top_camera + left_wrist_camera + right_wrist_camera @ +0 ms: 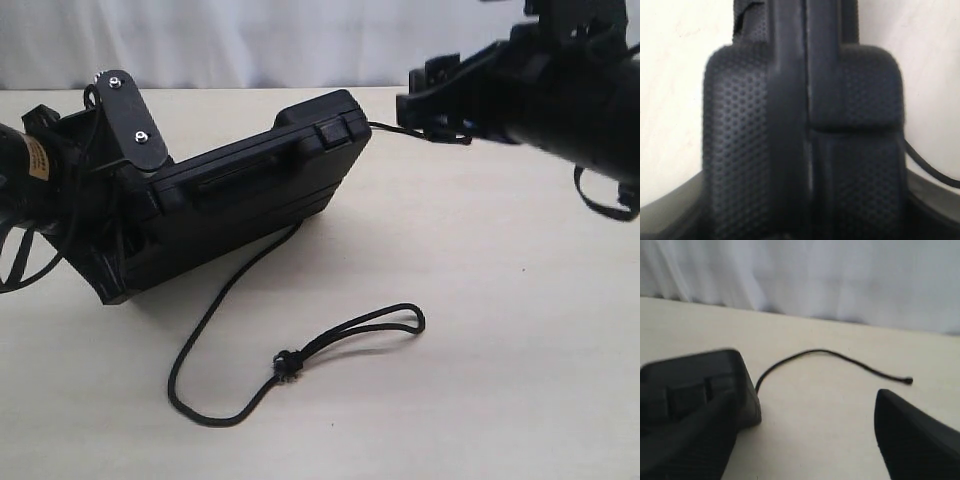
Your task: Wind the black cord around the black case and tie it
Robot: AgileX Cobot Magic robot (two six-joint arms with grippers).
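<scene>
Black case [260, 190] sits tilted left of centre in the exterior view, its left end clamped in the left gripper [125, 200]. The black cord [220, 300] trails from beneath it to a knotted loop at lower centre. The right gripper [428, 100] hovers at upper right.

Left wrist view: the case's textured shell fills the frame.

Right wrist view: the jaws stand apart and empty, with the cord's free end on the table [840, 440] beyond them.

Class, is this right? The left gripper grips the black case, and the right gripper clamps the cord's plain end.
No. The right gripper is open; the plain end of the black cord lies free on the table, as the right wrist view shows. The left gripper does grip the black case.
</scene>
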